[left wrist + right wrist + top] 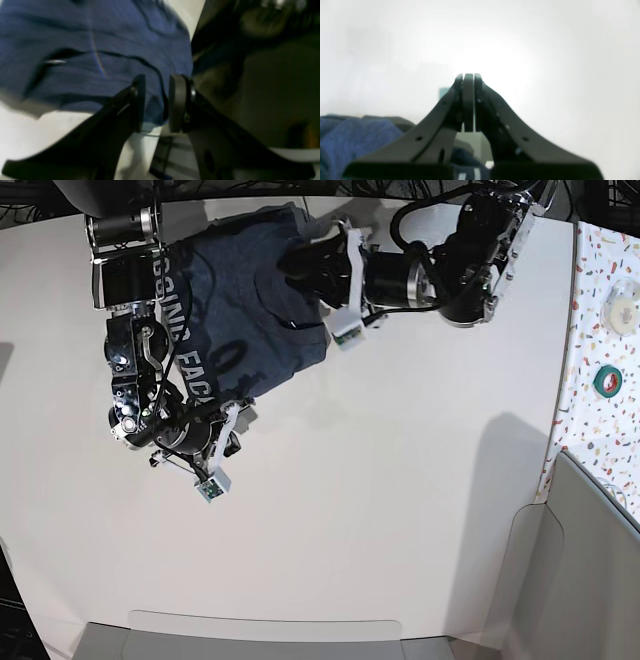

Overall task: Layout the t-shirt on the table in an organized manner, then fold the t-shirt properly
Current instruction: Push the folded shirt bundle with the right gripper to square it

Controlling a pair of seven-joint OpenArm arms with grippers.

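Wrinkled heathered t-shirt [95, 55] between parted left end effector [157, 102]; right end effector [469, 102] closed, empty.

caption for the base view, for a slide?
Both arms work a crumpled navy t-shirt at the far edge of the white table.

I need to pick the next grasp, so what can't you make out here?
- T-shirt lettering: base view, covered by the right arm and folds.
- Left hand: left wrist view is blurred, so whether cloth is pinched is unclear.
- Sleeves and collar: base view, hidden under the arms.
- Right wrist view: mostly glare from the table.
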